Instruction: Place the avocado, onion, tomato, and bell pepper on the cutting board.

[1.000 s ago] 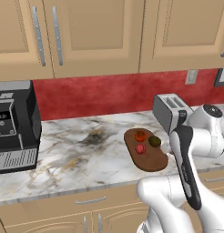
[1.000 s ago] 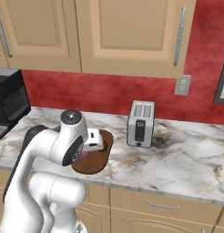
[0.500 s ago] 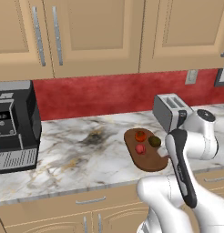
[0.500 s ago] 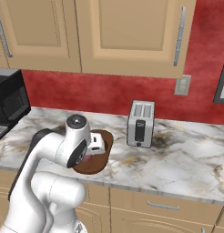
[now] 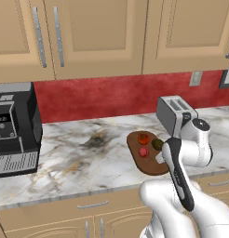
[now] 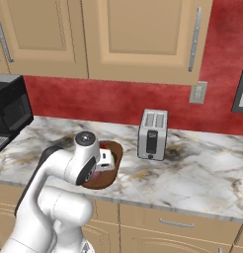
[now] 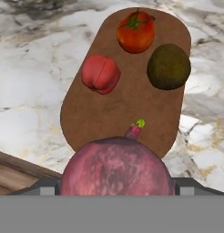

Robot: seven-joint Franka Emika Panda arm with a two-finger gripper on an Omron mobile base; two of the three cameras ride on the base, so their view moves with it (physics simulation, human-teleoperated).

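The onion (image 7: 116, 166), held between the wide-set jaws of the gripper (image 7: 114, 184) above the near end of the cutting board (image 7: 127, 104), is best lowered onto bare wood short of the tomato (image 7: 136, 32), bell pepper (image 7: 100, 73) and avocado (image 7: 169, 66) before release.

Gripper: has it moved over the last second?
Yes. In the left base view the gripper, holding the onion, has drifted left and down from the toaster, over the cutting board.
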